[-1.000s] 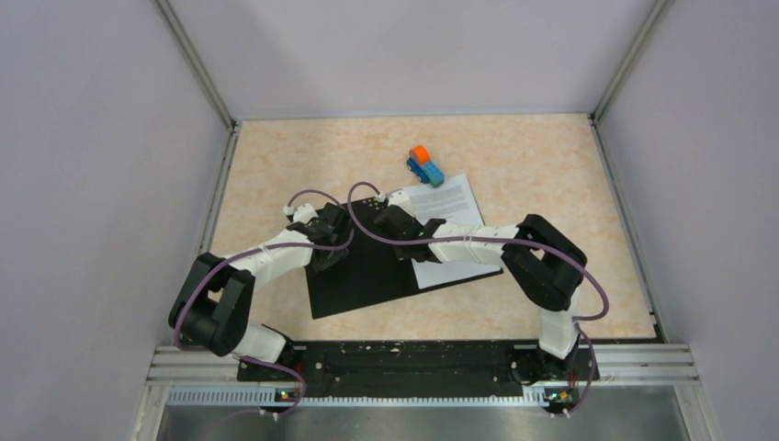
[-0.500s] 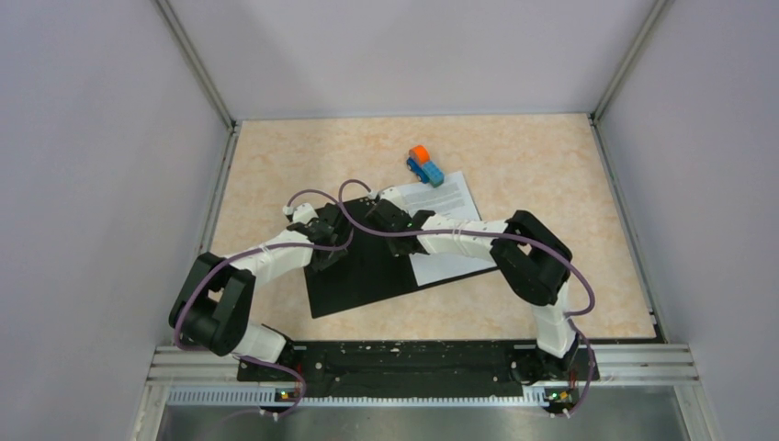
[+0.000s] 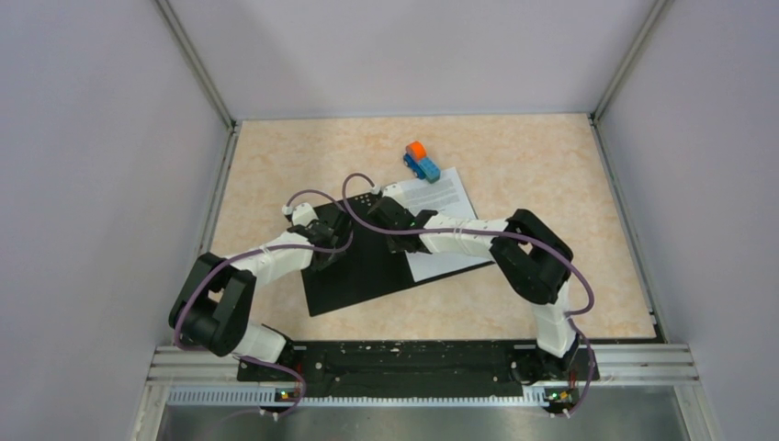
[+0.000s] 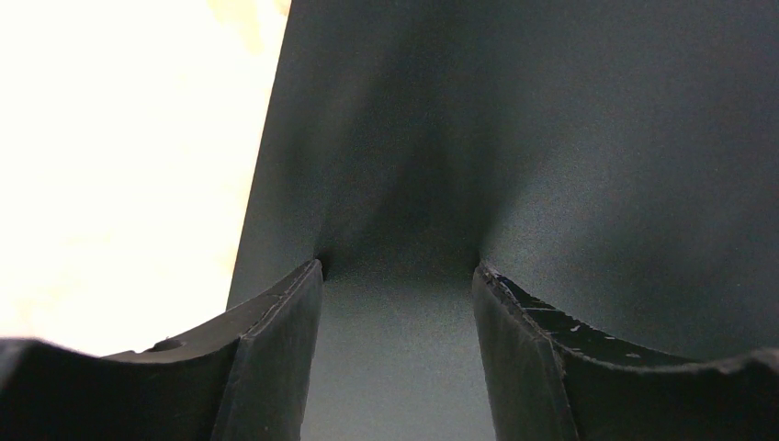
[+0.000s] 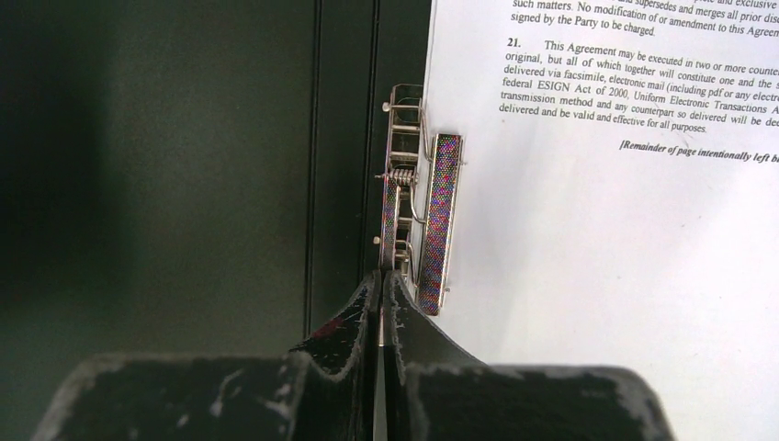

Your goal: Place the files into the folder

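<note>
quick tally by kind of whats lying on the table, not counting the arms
folder, with its metal clip: 1
stack of files: 1 (the sheets cannot be counted)
toy truck: 1
total: 3

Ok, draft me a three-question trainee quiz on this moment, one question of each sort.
1. Fill in: in the right wrist view, the files lie to the ___ of the metal clip.
2. The right gripper is shut on: A the files, B the metal clip, C nothing.
3. True or false: the left gripper is shut.
Key: 1 right; 2 B; 3 false.
</note>
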Action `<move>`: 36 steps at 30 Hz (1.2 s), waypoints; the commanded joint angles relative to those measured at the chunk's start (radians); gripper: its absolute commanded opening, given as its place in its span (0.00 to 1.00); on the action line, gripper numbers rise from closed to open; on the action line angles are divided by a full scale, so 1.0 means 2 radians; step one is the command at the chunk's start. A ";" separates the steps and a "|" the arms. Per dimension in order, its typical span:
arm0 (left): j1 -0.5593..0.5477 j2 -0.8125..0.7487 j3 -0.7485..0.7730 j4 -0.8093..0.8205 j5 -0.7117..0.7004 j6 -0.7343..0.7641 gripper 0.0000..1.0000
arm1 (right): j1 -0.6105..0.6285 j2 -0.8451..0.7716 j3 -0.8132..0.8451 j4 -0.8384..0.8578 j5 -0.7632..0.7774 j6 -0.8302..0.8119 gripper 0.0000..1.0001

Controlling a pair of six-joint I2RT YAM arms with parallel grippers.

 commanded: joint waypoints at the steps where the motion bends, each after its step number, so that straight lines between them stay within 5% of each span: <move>1: -0.009 0.063 -0.058 0.090 0.190 -0.058 0.63 | 0.034 0.101 -0.068 0.018 -0.250 0.071 0.00; 10: -0.009 0.007 -0.022 0.042 0.169 -0.017 0.69 | 0.034 -0.003 -0.034 -0.037 -0.166 0.050 0.00; 18: -0.006 -0.042 0.060 -0.029 0.140 0.037 0.77 | 0.034 -0.045 0.018 -0.067 -0.093 0.024 0.17; 26: 0.020 -0.079 0.108 -0.070 0.132 0.074 0.82 | 0.033 -0.029 0.066 -0.107 -0.027 0.011 0.24; 36: 0.126 -0.114 0.104 -0.079 0.178 0.128 0.89 | 0.035 0.019 0.095 -0.123 -0.016 0.033 0.26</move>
